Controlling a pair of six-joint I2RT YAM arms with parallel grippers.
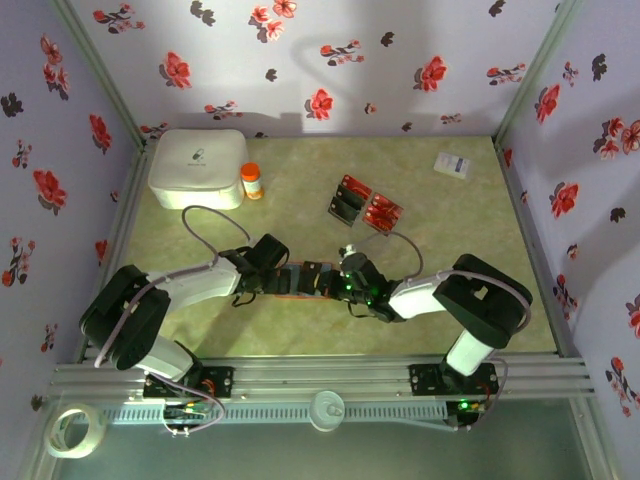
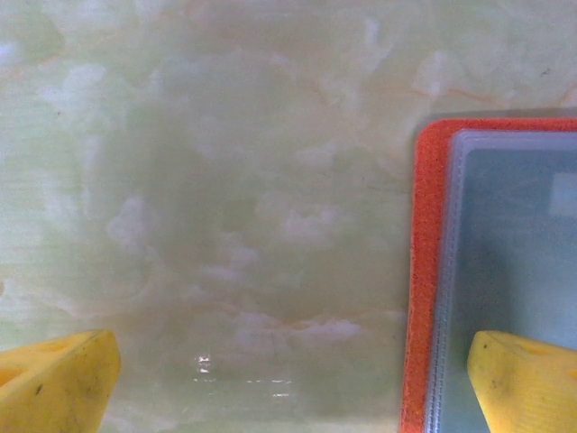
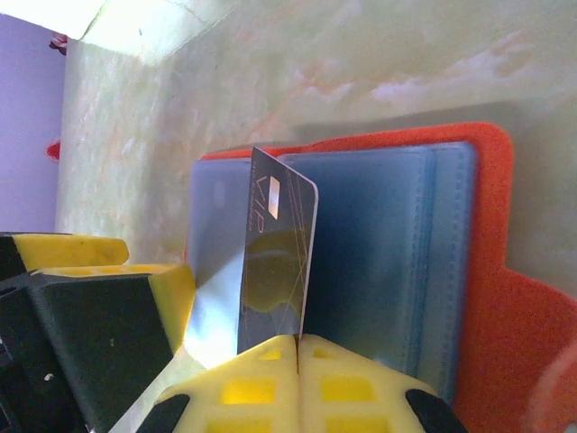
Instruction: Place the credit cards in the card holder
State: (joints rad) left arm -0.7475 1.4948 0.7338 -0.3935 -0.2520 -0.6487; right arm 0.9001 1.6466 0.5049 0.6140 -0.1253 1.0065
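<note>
The right claw (image 3: 297, 347) pinches one black card (image 3: 275, 262) upright at the open card holder (image 3: 487, 271), the left claw (image 2: 293, 352) gapes over its edge, and the other credit cards (image 1: 366, 204) lie beyond both on the desk (image 1: 300, 170), so loading looks barely begun.

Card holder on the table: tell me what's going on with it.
The right end effector is shut on a black card, holding it on edge over the bluish-grey inside of the open card holder. The left end effector is open, one finger above the holder. More cards lie farther back on the table.
</note>
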